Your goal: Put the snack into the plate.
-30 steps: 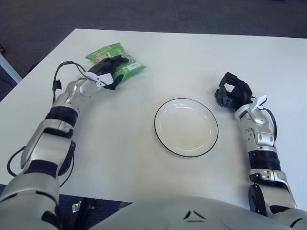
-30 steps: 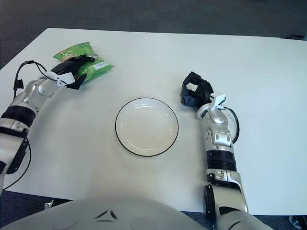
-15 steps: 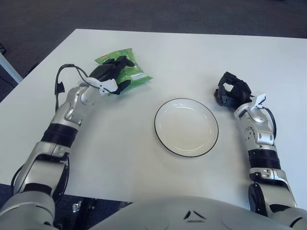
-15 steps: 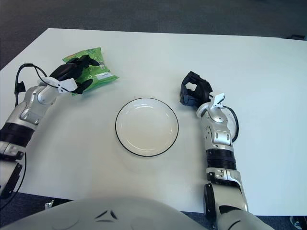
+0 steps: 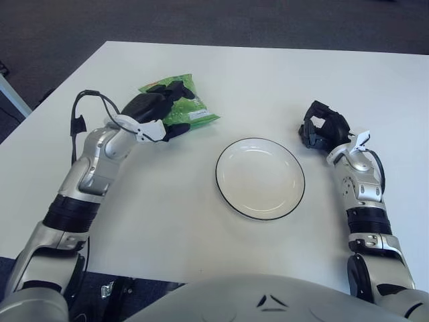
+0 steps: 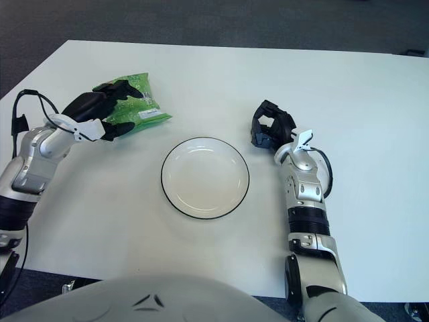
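The left hand (image 5: 155,113) hovered open over the green snack packet (image 5: 182,109) at the table's far left; the plate (image 5: 260,178) lay to its right and nearer. The right hand (image 5: 320,129), fingers curled and empty, showed right of the plate.

Snack (image 5: 181,107) partly hidden under left hand (image 5: 155,111).

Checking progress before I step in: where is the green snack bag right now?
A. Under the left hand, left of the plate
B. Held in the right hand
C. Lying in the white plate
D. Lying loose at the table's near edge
A: the left hand has its fingers parted over the green snack bag, well left of the bare white black-rimmed plate.
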`<control>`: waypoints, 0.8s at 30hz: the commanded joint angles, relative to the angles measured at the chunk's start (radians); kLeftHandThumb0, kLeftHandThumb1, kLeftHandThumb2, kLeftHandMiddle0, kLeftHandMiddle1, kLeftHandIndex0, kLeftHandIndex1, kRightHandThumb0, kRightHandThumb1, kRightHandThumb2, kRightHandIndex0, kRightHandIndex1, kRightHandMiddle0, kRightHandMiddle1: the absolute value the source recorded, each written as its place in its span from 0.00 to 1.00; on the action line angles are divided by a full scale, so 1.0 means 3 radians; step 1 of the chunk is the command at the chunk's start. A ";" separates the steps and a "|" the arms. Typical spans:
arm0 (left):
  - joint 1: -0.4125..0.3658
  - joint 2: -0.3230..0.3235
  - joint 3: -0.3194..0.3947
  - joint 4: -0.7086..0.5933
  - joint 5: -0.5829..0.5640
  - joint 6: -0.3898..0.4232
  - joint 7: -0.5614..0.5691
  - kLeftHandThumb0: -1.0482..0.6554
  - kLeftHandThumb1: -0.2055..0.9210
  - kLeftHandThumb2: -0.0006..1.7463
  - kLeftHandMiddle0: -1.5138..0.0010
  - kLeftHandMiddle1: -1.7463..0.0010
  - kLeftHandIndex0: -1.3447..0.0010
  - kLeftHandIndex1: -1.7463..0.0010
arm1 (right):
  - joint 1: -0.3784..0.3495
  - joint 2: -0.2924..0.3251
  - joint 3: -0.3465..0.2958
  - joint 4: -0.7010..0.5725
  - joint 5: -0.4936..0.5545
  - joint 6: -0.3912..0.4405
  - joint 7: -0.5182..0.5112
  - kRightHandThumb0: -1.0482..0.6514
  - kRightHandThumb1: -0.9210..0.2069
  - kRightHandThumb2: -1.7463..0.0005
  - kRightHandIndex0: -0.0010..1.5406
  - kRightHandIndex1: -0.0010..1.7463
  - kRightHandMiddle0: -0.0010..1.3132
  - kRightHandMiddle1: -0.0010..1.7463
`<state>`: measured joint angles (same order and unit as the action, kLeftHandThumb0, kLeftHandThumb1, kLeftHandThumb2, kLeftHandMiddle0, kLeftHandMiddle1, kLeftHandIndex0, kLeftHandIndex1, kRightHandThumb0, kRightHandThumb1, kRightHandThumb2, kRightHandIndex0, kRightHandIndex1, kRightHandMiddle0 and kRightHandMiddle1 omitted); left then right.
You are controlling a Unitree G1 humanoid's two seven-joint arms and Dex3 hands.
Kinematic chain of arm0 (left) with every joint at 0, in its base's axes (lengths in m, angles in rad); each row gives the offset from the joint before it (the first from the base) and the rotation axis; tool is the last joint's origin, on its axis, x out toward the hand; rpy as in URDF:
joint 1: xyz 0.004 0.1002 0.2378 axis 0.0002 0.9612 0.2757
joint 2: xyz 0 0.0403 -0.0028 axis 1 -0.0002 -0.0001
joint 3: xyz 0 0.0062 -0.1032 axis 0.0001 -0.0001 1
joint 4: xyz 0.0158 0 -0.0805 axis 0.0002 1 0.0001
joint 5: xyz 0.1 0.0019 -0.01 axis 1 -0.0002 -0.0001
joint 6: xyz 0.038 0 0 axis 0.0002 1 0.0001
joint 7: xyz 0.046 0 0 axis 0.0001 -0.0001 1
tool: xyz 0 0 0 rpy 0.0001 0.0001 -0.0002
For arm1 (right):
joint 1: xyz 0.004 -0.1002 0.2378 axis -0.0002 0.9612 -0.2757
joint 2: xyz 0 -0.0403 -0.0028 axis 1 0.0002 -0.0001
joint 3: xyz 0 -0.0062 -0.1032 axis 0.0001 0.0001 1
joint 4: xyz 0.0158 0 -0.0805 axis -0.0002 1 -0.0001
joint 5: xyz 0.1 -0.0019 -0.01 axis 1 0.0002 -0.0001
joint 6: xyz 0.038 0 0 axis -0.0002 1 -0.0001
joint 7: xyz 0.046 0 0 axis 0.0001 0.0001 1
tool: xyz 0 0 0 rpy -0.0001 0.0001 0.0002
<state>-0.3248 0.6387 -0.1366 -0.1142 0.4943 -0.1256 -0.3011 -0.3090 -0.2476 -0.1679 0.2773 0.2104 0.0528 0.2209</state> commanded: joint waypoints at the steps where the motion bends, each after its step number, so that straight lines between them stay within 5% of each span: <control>1: -0.0024 0.0081 0.0040 -0.0059 0.0078 -0.0010 -0.0046 0.12 1.00 0.40 0.86 0.48 1.00 0.28 | 0.0113 0.0032 0.0038 0.0159 -0.0052 0.0116 0.0003 0.34 0.52 0.26 0.86 1.00 0.46 1.00; 9: -0.0476 0.0205 0.0045 0.0328 0.0060 -0.0267 -0.0080 0.15 1.00 0.38 0.89 0.52 1.00 0.31 | 0.0109 0.0036 0.0048 0.0151 -0.0055 0.0134 -0.0006 0.34 0.52 0.26 0.86 1.00 0.46 1.00; 20: -0.1282 0.0248 -0.0189 0.1320 0.0576 -0.0927 0.0500 0.24 1.00 0.42 0.94 0.58 1.00 0.39 | 0.0135 0.0035 0.0080 0.0113 -0.0084 0.0101 -0.0008 0.34 0.51 0.26 0.86 1.00 0.45 1.00; 24: -0.1423 0.0252 -0.0240 0.1591 0.0620 -0.1117 0.0619 0.28 0.91 0.45 0.95 0.60 1.00 0.40 | 0.0139 0.0025 0.0091 0.0117 -0.0098 0.0094 -0.0012 0.34 0.51 0.26 0.86 1.00 0.45 1.00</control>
<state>-0.7194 0.7021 -0.1926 0.3087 0.6579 -0.4227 -0.1464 -0.3171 -0.2476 -0.1534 0.2766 0.2019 0.0401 0.2187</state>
